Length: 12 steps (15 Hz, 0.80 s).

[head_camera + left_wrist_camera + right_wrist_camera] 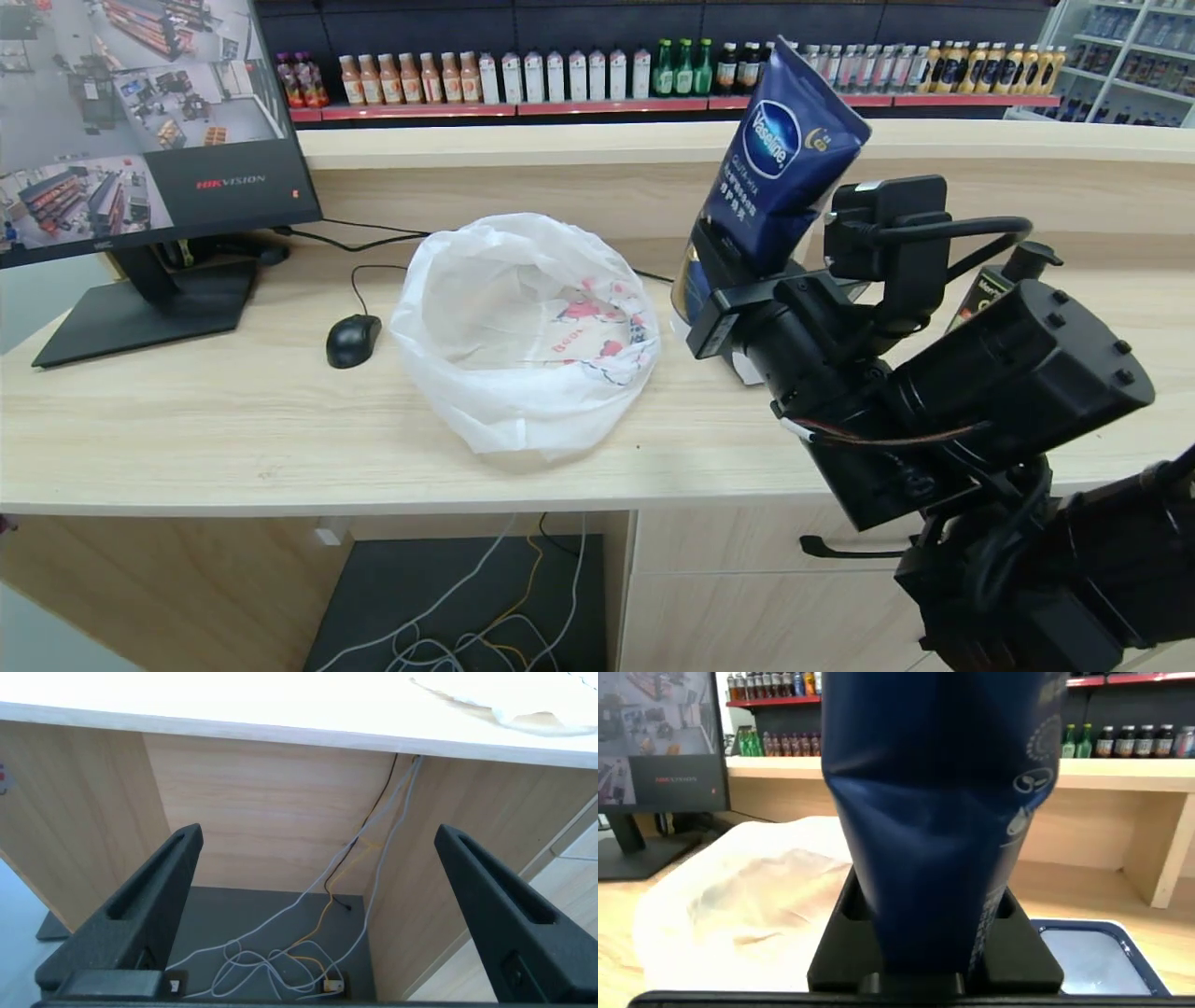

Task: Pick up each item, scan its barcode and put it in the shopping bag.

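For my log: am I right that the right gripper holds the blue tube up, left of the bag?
Not quite: the head view shows the right gripper holding the blue tube up right of the bag, not left.

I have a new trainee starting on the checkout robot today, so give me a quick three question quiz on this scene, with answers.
1. True or false: the right gripper is shut on the blue tube.
2. What lies on the counter between the monitor and the shopping bag? A) a keyboard B) a mouse C) a bottle
3. Fill in: the left gripper, below counter level, is ____ and holds nothing.
Key: 1 true; 2 B; 3 open.
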### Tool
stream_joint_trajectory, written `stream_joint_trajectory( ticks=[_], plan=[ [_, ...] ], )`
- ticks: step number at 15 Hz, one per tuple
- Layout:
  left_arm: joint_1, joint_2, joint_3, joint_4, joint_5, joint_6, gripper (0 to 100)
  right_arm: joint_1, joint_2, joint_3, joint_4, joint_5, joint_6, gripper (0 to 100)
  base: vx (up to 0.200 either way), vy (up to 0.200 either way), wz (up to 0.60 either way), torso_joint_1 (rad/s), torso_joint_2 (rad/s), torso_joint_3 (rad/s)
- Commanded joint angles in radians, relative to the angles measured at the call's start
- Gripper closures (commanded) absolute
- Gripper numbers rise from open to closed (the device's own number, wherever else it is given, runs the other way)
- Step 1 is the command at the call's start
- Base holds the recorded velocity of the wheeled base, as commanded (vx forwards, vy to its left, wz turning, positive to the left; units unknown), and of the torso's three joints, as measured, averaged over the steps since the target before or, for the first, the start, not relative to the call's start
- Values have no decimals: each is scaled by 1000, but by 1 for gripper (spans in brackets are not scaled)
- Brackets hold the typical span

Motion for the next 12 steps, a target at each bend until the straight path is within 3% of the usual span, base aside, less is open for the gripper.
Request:
stream_joint_trajectory(
  ticks=[1, 9, 12],
  plan=[
    [0, 0, 0, 0, 0, -1, 0, 5, 6, 5, -1, 0, 7, 100, 0, 0, 0, 0, 0, 0],
    [0, 0, 0, 0, 0, -1, 0, 8, 46, -1, -1, 1, 70, 100, 0, 0, 0, 0, 0, 0],
    [0, 0, 0, 0, 0, 2, 0, 11, 53, -1, -1, 0, 91, 100, 0, 200, 0, 1, -1, 2]
  ],
)
